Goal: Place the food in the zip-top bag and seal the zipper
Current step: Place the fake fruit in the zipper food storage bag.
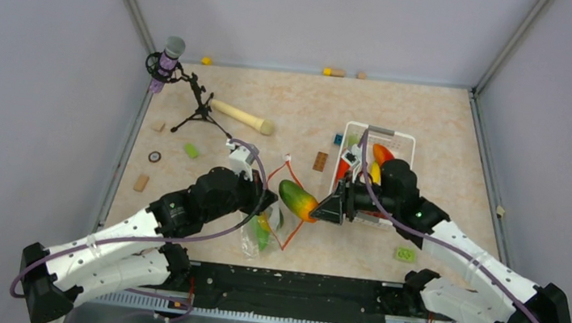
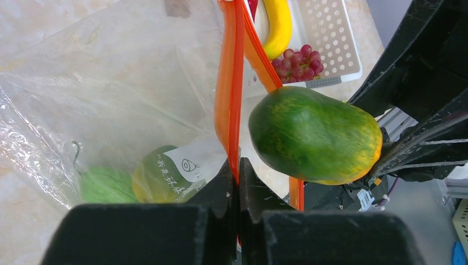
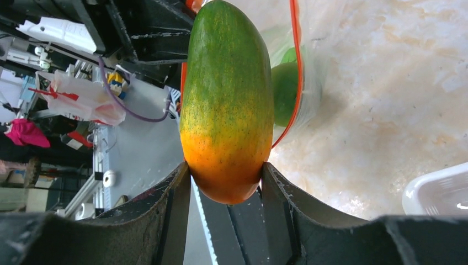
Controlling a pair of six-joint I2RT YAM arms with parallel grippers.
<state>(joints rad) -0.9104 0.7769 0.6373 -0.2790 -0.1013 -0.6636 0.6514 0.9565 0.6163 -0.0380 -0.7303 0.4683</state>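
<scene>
My left gripper [image 2: 238,168] pinches the zipper [image 2: 229,83]; right gripper [image 3: 225,171] clasps the green-orange fruit [image 3: 226,94] mid-frame; seemingly two green pieces [image 2: 105,185] bagged, basket [image 2: 331,33] food waiting.

left end effector [image 2: 238,171] pinched fully shut on the zipper [image 2: 229,83], right end effector [image 3: 225,179] clamped on the orange-green fruit [image 3: 226,94], left arm [image 1: 137,230] and right arm [image 1: 467,259] angled inward, tips close together.

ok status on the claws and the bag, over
Left claw shut on zipper, bag mouth open. Right claw shut on green-orange fruit at the mouth. Nothing in the way.
</scene>
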